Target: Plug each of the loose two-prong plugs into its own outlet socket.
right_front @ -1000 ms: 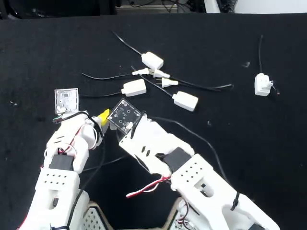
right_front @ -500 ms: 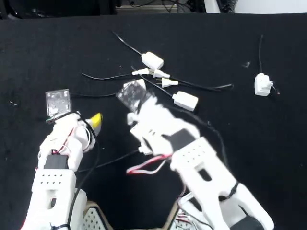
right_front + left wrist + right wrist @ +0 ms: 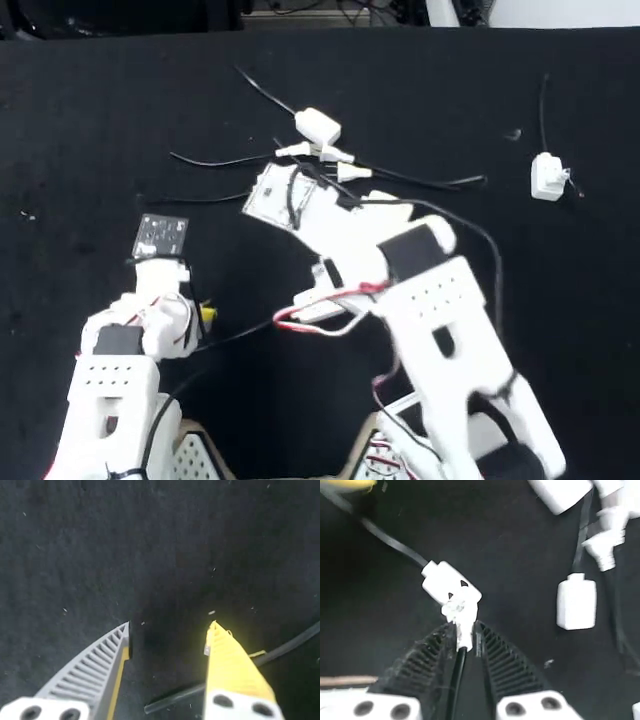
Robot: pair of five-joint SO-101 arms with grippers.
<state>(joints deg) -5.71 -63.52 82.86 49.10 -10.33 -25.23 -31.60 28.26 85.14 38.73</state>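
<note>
Protruding from the right pincer is a plug.

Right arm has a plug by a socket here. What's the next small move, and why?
Probably bringing the plug into the outlet socket, grip kept. The right gripper is shut on the two-prong plug; whether its front meets the socket's face, or is seated at all, cannot be told. The left gripper hangs open over the black table, not bracing the socket.
</note>
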